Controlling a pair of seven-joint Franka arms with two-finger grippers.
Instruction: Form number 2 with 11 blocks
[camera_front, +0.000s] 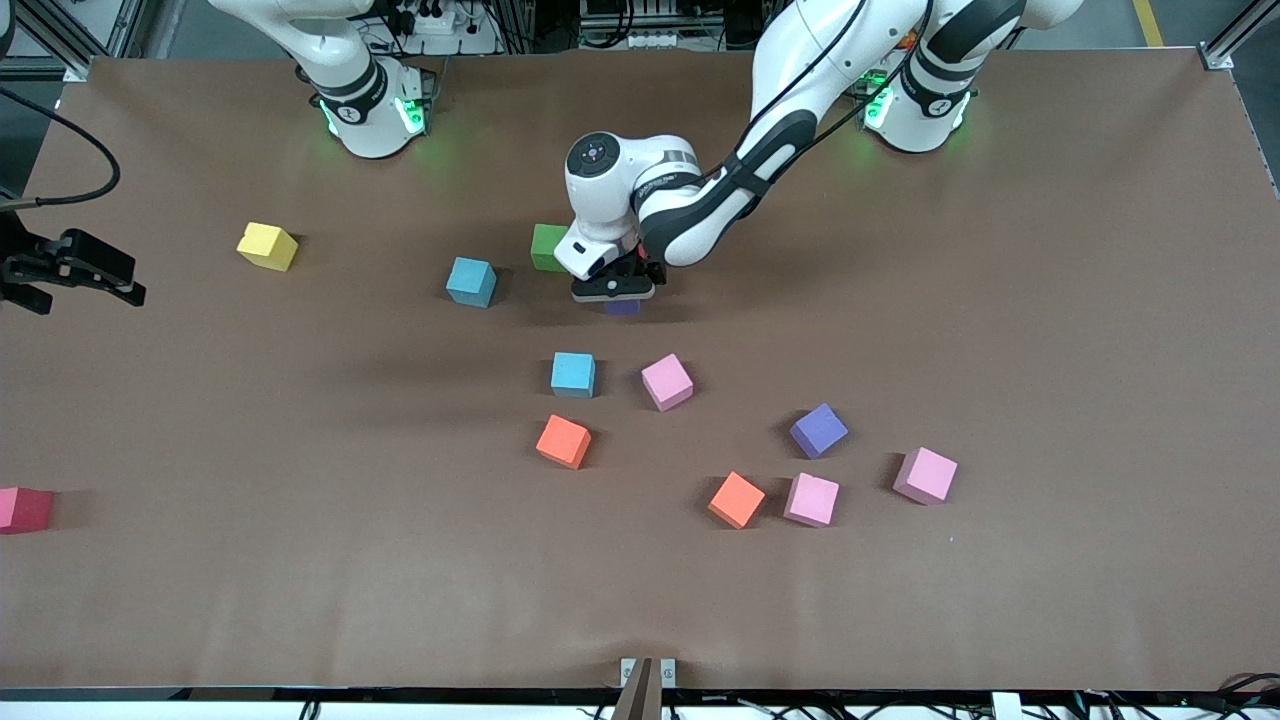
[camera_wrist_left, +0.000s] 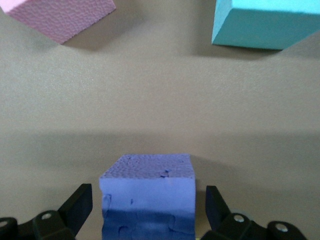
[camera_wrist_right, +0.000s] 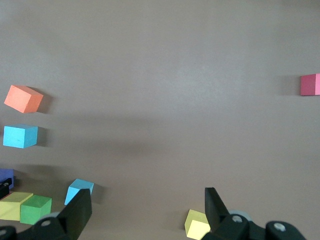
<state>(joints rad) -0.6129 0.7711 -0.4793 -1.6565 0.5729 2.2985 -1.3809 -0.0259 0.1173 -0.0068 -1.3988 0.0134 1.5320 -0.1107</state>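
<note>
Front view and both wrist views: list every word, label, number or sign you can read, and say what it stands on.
None can be read.
The blocks, such as the yellow block and the purple block between the left tool's open fingers, carry no print.
The left arm's round joint cap bears small marks, too small to read.

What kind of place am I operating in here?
Likely a robotics lab: a table covered in brown paper, aluminium framing at its edge, and scattered foam blocks.
</note>
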